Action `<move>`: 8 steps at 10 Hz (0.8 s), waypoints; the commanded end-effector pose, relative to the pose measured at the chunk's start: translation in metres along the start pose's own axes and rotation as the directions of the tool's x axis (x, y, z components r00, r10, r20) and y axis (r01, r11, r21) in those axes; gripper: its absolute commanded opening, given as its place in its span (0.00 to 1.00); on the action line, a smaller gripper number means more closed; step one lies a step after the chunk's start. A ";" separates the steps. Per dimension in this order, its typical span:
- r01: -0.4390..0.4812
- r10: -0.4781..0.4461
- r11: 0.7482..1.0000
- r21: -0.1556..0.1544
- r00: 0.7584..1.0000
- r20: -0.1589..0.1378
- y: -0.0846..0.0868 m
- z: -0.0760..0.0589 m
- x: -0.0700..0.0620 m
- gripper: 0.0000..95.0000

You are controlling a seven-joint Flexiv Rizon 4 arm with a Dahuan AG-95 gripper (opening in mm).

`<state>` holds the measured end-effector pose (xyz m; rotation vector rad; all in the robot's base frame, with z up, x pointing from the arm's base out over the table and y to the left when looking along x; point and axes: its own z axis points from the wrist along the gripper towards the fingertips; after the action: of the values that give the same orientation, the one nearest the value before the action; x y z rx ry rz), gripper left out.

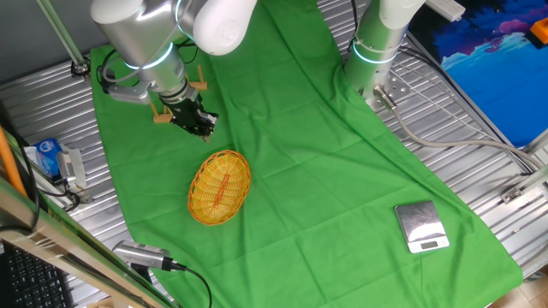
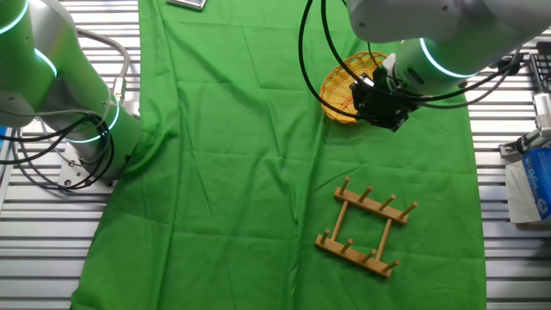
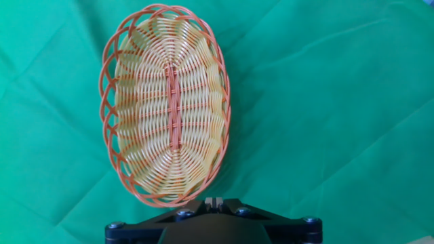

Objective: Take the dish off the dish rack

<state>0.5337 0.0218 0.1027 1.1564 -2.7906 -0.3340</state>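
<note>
One dish [image 1: 220,186], one dish rack [image 2: 364,230], one tool [image 1: 197,122] on the working arm; a second arm's base [image 1: 374,53] stands at the far edge of the green cloth [image 1: 342,171] covering the table [image 1: 479,154], and one small silver scale [image 1: 420,226] sits well apart from the tool. The dish lies flat on the cloth, off the rack, hollow side up, reddish centre strip showing. In the hand view its long axis runs straight away from the tool, near end just ahead of the tool's body, far end toward the top of that view; in one fixed view the oval lies tilted on a diagonal below the tool. The tool hovers above the cloth near the dish's end, holding nothing; the fingertips show closed together at the bottom centre of the hand view. The rack stands upright on the cloth, pegs up, well apart from the tool and apart from the dish.
</note>
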 end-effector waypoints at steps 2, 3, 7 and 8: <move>-0.007 0.007 1.000 0.000 1.000 -0.004 0.000 0.000 0.000 0.00; -0.008 0.008 1.000 0.001 1.000 -0.006 0.000 0.000 0.000 0.00; -0.005 0.005 1.000 -0.001 1.000 -0.003 0.000 0.000 0.000 0.00; -0.006 0.006 1.000 -0.001 1.000 -0.003 0.000 0.000 0.000 0.00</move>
<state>0.5338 0.0221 0.1025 1.1481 -2.7897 -0.3320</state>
